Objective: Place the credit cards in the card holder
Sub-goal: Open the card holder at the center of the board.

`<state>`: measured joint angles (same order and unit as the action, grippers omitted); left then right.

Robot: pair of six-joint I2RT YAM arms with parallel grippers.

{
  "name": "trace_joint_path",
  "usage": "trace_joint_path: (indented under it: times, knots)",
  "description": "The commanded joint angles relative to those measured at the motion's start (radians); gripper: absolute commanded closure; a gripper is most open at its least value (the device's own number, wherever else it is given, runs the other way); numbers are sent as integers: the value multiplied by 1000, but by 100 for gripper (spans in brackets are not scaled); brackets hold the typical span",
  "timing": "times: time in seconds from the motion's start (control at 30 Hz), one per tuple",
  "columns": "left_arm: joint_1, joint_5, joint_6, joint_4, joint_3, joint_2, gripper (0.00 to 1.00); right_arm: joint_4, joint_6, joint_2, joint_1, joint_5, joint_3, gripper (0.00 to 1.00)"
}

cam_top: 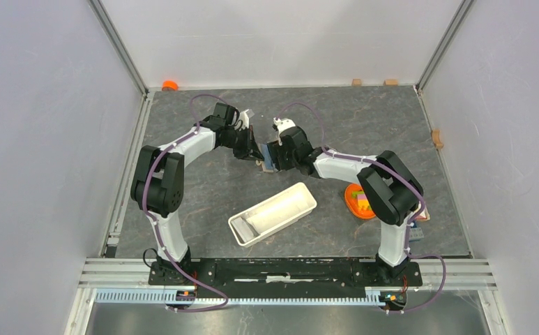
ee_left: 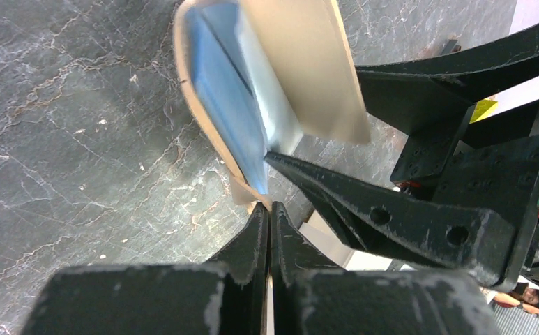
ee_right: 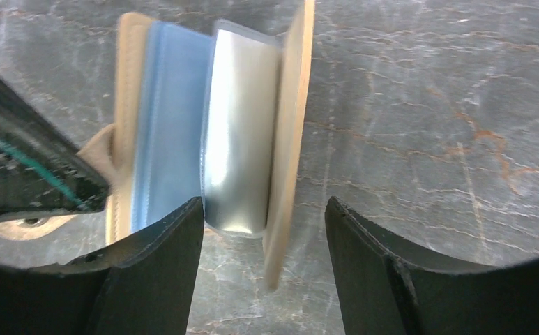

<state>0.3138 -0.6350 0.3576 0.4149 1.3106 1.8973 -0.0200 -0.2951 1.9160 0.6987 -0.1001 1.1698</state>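
Standing by the rig, I see the dark stone table w/ both arms reaching to its middle far part, the L arm and R arm meeting tip to tip. Nearer the bases a white tray lies at a slant. An orange bowl sits to its right, partly behind the R arm.

Btwn the two wrists, off the table, hangs the card holder, a tan folding wallet spread open like a book. Inside are a blue leaf and a silvery leaf; can't tell if these are cards or sleeves.

The L gripper is pinched tight, fingers pressed together on a tan tab at the holder's edge. The R gripper stands wide. One finger sits at the seam btwn blue and silvery leaf, the other is outside the tan flap, apart from it. Silvery leaf and flap lie in the gap, not gripped.
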Motion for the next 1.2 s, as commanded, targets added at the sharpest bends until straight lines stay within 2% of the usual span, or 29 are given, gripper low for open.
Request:
trace_joint_path:
  times: [0.0, 0.23, 0.6, 0.9, 1.17]
  knots:
    - [-1, -30, -16, -28, 15, -39, 98, 16, -17, 1, 2, -161, 37, 33]
    - [-4, 120, -63, 73, 48, -20, 98, 56, -30, 8, -21, -211, 19, 46]
    - [-16, 231, -95, 130, 72, 23, 98, -3, -70, -48, -125, -125, -117, 45]
    - [-16, 146, -105, 88, 59, 4, 98, -76, -1, -206, -173, 53, -204, 35]
    - [-16, 113, -110, 66, 50, -30, 98, -216, 22, -336, -128, 267, -263, 47]
